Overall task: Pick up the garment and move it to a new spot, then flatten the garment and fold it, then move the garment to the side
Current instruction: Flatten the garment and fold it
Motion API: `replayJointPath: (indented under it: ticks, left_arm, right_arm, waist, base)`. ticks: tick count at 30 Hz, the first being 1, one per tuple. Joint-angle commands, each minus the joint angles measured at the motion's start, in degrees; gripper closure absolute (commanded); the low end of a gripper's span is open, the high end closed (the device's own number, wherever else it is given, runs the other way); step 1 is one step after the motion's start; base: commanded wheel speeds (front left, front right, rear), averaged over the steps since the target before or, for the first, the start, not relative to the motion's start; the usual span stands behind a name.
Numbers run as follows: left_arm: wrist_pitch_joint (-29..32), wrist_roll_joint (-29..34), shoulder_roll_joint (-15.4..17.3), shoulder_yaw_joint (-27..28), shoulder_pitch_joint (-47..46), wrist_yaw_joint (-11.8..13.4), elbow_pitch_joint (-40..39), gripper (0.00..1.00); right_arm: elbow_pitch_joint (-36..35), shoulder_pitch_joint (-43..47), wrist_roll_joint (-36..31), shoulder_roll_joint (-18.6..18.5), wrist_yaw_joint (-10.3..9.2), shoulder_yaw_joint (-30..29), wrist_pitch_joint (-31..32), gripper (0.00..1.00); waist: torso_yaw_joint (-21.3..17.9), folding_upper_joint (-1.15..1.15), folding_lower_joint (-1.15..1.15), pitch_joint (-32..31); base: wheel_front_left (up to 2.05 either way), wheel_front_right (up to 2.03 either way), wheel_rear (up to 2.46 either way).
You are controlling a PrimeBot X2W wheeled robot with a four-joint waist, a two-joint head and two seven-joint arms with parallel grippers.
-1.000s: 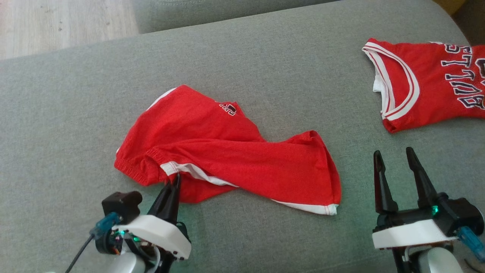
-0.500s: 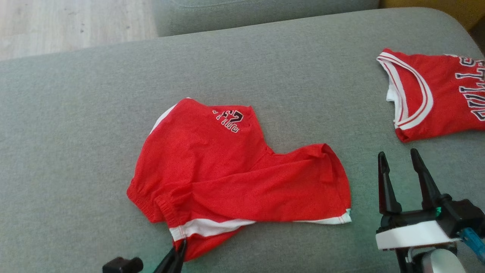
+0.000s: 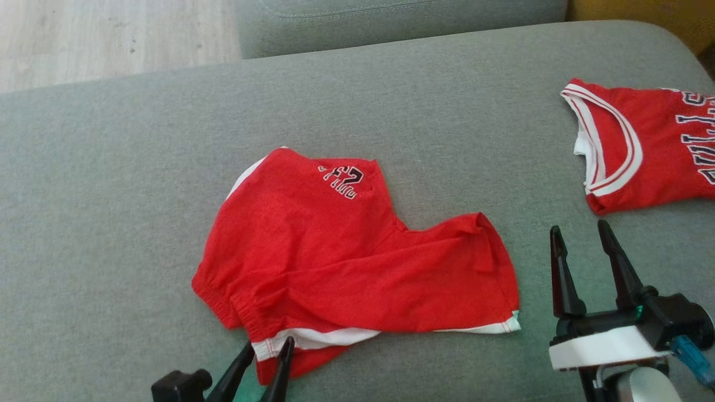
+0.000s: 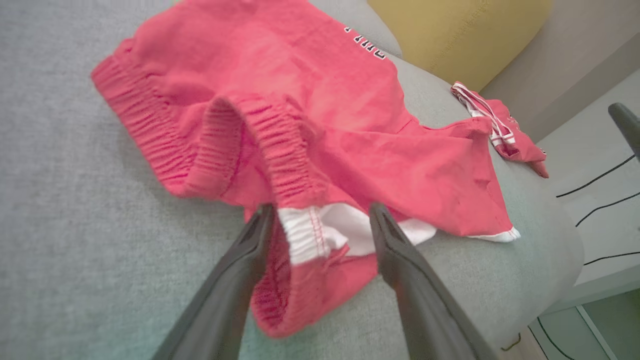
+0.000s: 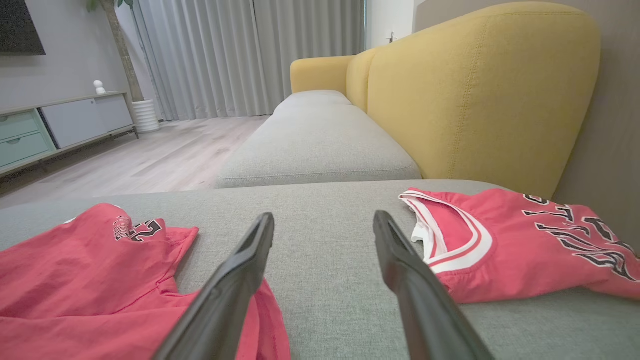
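Red shorts (image 3: 346, 262) crumpled on grey sofa (image 3: 111, 195).
We see left gripper (image 3: 267, 346) released, straddling white trim (image 4: 320, 230); right gripper (image 3: 579, 228) spread wide, empty.

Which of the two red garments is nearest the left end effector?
The red shorts, crumpled in the middle with an elastic waistband; their white-trimmed edge lies between the open fingers of the left end effector. The Bulls jersey lies apart, at the right.
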Motion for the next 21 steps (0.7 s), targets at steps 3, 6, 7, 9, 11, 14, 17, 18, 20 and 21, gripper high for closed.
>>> replayJointPath:
  ticks: [3,6,7,9,11,14,17,18,20,21]
  left_arm:
    - [-0.22,-0.34,0.38,2.03,-2.12,0.25,-2.41,0.00]
    - [0.45,-0.68,0.70,1.98,-1.94,0.28,-2.89,0.18]
    - [0.84,-0.82,0.90,1.91,-1.82,0.30,-3.11,0.68]
    - [1.39,-1.05,1.53,1.70,-1.21,0.18,-4.34,1.00]
    - [1.59,-1.53,2.01,1.79,-0.37,0.11,-5.86,1.00]
    - [2.48,-2.76,3.11,1.88,1.34,-0.22,-8.08,1.00]
    - [3.80,-3.49,4.58,1.82,2.92,-0.24,-8.96,1.00]
    - [4.16,-3.56,4.98,1.74,3.31,-0.18,-8.85,1.00]
    - [4.54,-3.79,5.33,1.65,3.87,-0.07,-8.32,1.00]
    - [4.68,-3.91,5.34,1.61,4.03,0.03,-7.83,1.00]
  right_arm:
    - [-1.47,-0.27,-0.02,-0.31,0.39,1.47,-0.62,0.00]
    - [-1.48,-0.20,0.12,-0.31,0.39,1.45,-0.62,0.00]
    - [-1.50,-0.15,0.20,-0.31,0.39,1.41,-0.62,0.00]
    - [-1.51,-0.04,0.31,-0.31,0.39,1.37,-0.62,0.00]
    - [-1.56,0.03,0.35,-0.31,0.39,1.28,-0.62,0.00]
    - [-1.83,0.19,0.43,-0.31,0.39,0.88,-0.62,0.00]
    - [-1.93,0.29,0.53,-0.31,0.39,0.63,-0.62,0.00]
    - [-1.91,0.24,0.54,-0.31,0.39,0.63,-0.62,0.00]
    - [-1.87,0.09,0.58,-0.31,0.39,0.65,-0.62,0.00]
    - [-1.85,0.02,0.61,-0.31,0.39,0.66,-0.62,0.00]
  waist:
    - [-0.83,0.00,0.00,-0.19]
    - [-1.17,0.00,0.00,-0.23]
    - [-1.33,0.00,0.00,-0.24]
    - [-1.69,0.00,0.00,-0.33]
    - [-1.77,0.00,0.00,-0.27]
    - [-1.45,0.00,0.00,-0.04]
    - [-0.92,0.00,0.00,0.28]
    - [-0.75,0.00,0.00,0.34]
    - [-0.48,0.00,0.00,0.44]
    - [-0.36,0.00,0.00,0.46]
  base:
    - [0.00,0.00,0.00]
    - [0.00,0.00,0.00]
    - [0.00,0.00,0.00]
    - [0.00,0.00,0.00]
    - [0.00,0.00,0.00]
    - [0.00,0.00,0.00]
    - [0.00,0.00,0.00]
    - [0.00,0.00,0.00]
    - [0.00,0.00,0.00]
    - [0.00,0.00,0.00]
